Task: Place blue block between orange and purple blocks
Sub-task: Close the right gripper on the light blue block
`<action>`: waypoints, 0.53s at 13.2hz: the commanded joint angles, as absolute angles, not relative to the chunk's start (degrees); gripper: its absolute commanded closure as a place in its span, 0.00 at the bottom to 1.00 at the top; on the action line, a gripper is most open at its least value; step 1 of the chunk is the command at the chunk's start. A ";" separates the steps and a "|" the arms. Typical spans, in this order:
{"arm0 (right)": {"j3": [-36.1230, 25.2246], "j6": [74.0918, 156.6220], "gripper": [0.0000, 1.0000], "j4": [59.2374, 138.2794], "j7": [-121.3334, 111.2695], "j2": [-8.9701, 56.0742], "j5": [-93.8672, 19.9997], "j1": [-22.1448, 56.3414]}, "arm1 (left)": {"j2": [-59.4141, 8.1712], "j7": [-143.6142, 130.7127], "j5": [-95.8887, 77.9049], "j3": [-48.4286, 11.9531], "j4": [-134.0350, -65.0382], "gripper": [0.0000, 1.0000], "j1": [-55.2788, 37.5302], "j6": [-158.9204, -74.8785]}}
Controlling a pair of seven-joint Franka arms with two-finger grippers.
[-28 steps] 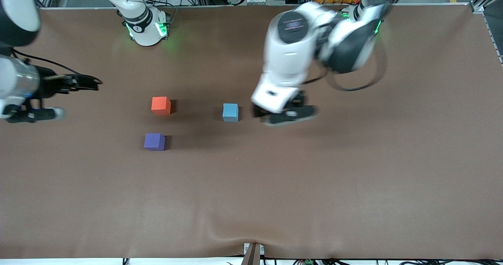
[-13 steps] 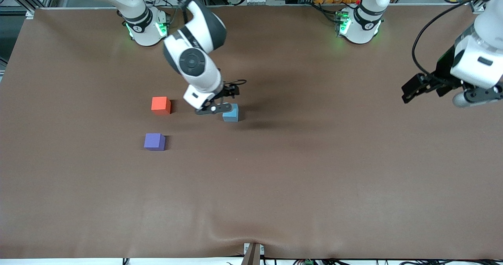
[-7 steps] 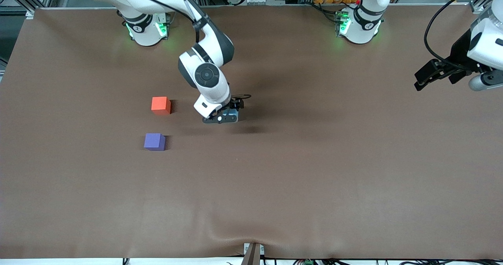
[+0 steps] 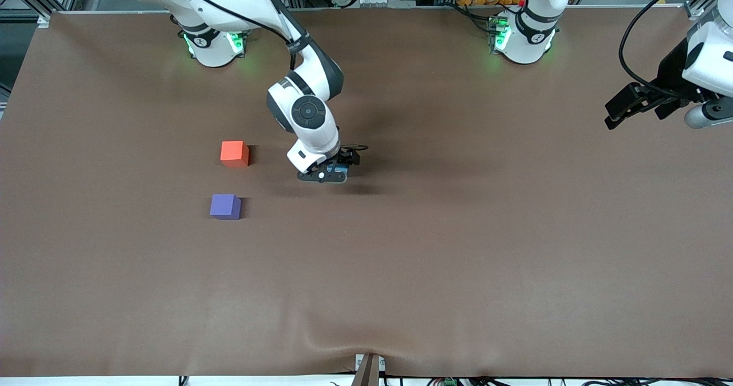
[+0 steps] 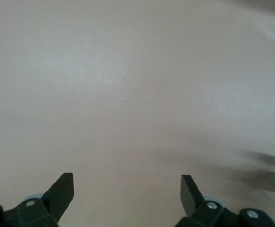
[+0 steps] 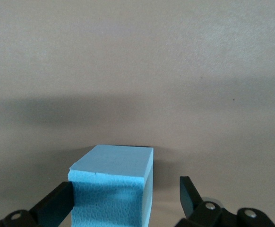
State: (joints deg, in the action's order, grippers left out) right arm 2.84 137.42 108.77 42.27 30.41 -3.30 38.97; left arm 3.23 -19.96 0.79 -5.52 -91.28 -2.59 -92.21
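Observation:
The blue block (image 6: 113,187) sits on the brown table between the open fingers of my right gripper (image 6: 125,189); one finger is against its side and the other stands a gap away. In the front view the right gripper (image 4: 331,172) covers most of the blue block (image 4: 342,169). The orange block (image 4: 234,153) lies toward the right arm's end of the table. The purple block (image 4: 225,207) is nearer the front camera than the orange one, with a bare gap between them. My left gripper (image 4: 619,110) hangs open and empty (image 5: 126,183) at the left arm's end, waiting.
The brown mat (image 4: 435,260) covers the whole table and has a raised fold (image 4: 366,343) at the edge nearest the front camera. Both arm bases (image 4: 215,45) (image 4: 524,36) stand at the edge farthest from that camera.
My right gripper came from its end of the table to stand low around the blue block. My left gripper drew well back toward its end of the table. No block has moved.

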 commanded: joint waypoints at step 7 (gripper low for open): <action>2.55 132.18 0.00 106.79 44.12 29.27 -2.99 39.37 | 3.78 -18.90 1.14 -6.50 -91.58 0.00 -2.46 -91.93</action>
State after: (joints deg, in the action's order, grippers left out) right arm 2.61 133.51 107.03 42.59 29.96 -3.31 38.98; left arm 3.26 -19.96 0.79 -6.13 -91.34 -2.72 -92.21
